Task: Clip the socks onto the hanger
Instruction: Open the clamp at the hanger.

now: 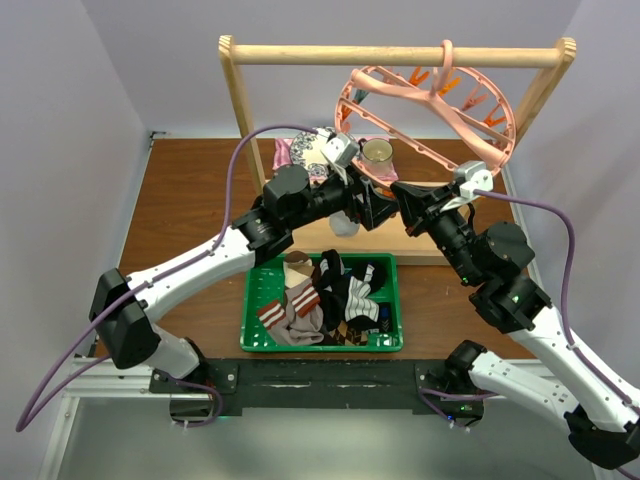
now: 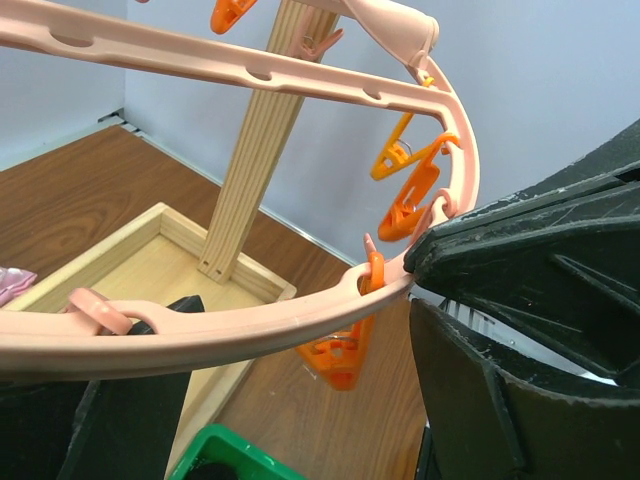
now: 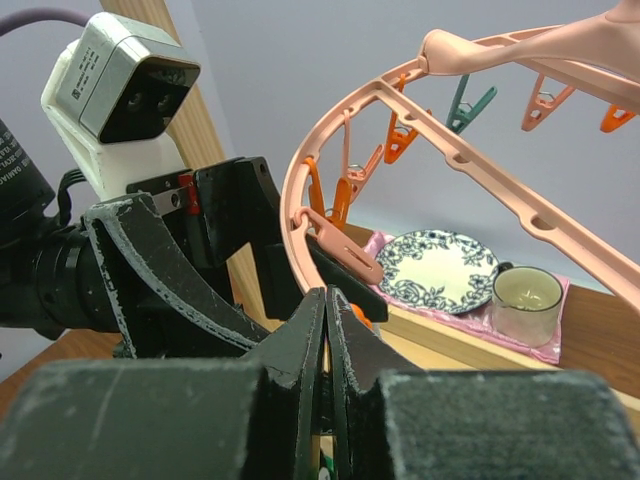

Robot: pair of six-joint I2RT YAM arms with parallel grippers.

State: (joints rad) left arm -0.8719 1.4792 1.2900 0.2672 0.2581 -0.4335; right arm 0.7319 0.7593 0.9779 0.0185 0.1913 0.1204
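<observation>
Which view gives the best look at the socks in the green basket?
Top external: it looks down on the whole green basket, with the socks piled inside. Left wrist catches only one green corner of the basket at its bottom edge. Right wrist shows no socks at all.

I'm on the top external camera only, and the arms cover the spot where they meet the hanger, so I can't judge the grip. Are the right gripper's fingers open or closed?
Observer: In the right wrist view the right gripper is closed, with only a thin slit between its fingers.
Operator: What sits at its tips?
Observer: A pink clip on the rim of the hanger reaches toward them, with an orange clip right beside. Neither is pinched.
Operator: And the left gripper?
Observer: The left wrist view shows the rim crossing close in front of the left gripper. It is open and does not hold the rim.
</observation>
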